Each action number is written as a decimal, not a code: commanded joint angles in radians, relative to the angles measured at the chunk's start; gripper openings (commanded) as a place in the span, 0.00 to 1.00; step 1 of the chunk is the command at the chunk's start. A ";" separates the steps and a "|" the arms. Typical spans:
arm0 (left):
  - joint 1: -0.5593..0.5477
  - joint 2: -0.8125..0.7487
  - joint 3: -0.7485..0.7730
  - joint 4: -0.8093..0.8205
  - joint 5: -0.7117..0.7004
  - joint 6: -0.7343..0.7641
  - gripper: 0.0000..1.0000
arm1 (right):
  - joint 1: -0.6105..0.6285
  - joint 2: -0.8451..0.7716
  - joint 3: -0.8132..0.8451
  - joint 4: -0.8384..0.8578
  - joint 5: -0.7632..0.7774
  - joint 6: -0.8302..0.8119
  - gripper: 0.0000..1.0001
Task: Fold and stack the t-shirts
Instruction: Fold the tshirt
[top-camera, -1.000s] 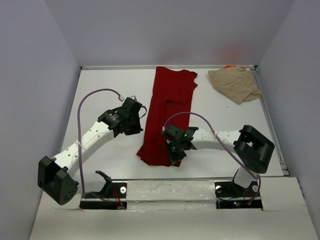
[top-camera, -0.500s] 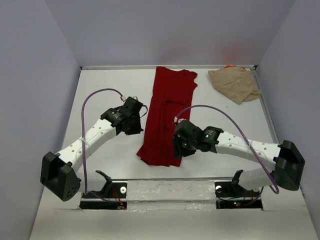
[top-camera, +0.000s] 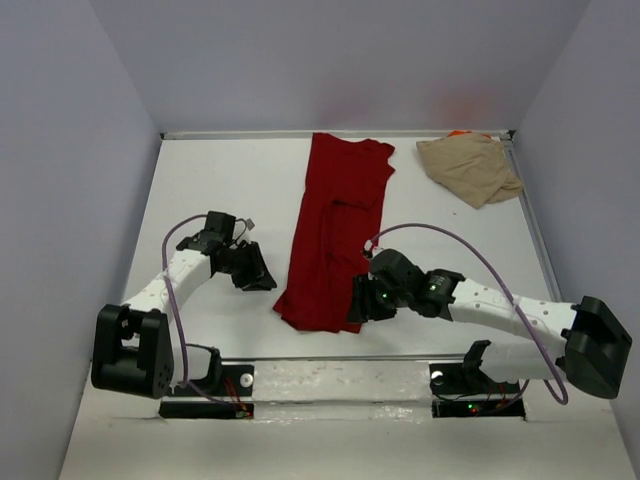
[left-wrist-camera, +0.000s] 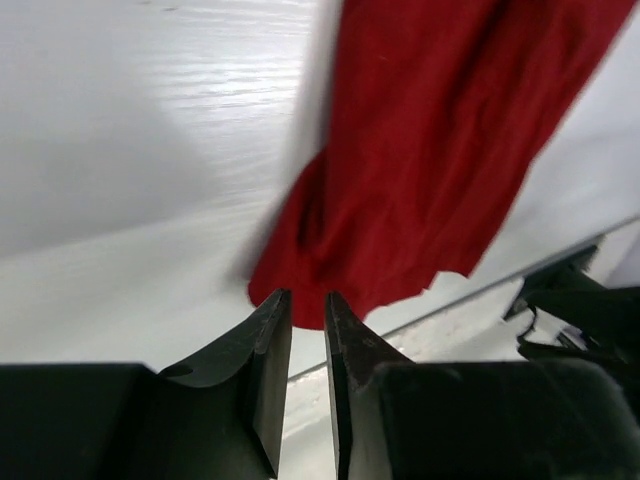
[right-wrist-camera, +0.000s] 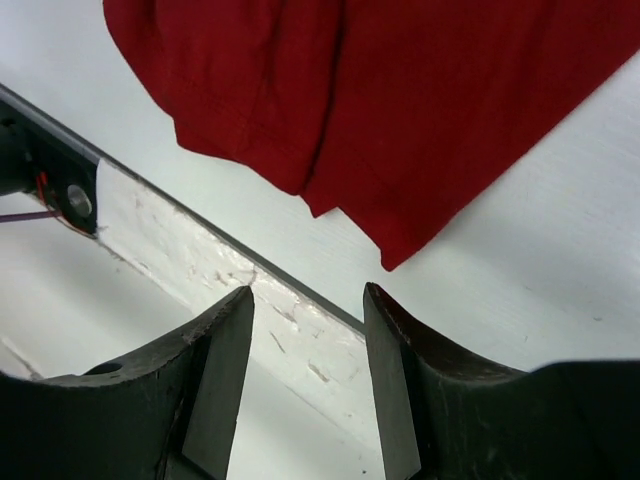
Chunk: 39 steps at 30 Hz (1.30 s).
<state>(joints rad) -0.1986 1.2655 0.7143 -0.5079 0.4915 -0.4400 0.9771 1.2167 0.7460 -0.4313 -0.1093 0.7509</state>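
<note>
We see the left gripper (top-camera: 262, 280) low over the white table (top-camera: 215, 180), at 9 o'clock of the near hem of the large plain dark red cloth t-shirt (top-camera: 335, 225), just beside it. In the left wrist view its fingers (left-wrist-camera: 265, 350) stand a narrow slit apart with nothing between them: released, no grip. The bunched hem corner lies just ahead of the tips; we cannot tell if they touch it. A purple cable (top-camera: 178, 300) loops along that arm.

The dark red t-shirt lies in the middle of the table as a long narrow strip. Its collar end is at 12 o'clock by the far wall and its hem end at 6 o'clock, close to the white scratched front rail (top-camera: 340, 375). One sleeve is folded in over the body near mid-length.

The right gripper (top-camera: 358, 308) sits at 2 o'clock of the hem, just beside the shirt's near right corner. In the right wrist view its fingers are well apart and empty, so it is released too. The red hem corner lies just ahead of the tips, with the front rail running under them.

The plain tan cloth t-shirt (top-camera: 470, 168) lies crumpled at 1 o'clock in the far right corner, well apart from the red one. A sliver of bright orange fabric (top-camera: 460, 133) peeks out at its 12 o'clock edge, against the far wall.
</note>
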 joint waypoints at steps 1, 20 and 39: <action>0.034 0.008 -0.006 0.062 0.315 0.050 0.32 | -0.044 -0.082 -0.097 0.216 -0.134 0.074 0.54; 0.191 0.106 -0.145 -0.003 0.486 0.127 0.40 | -0.137 -0.080 -0.185 0.350 -0.199 0.186 0.57; 0.228 0.192 -0.203 0.078 0.469 0.100 0.40 | -0.156 -0.149 -0.178 0.319 -0.208 0.182 0.57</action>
<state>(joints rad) 0.0216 1.4364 0.5430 -0.4763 0.8864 -0.3168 0.8379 1.1210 0.5705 -0.1772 -0.2813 0.9394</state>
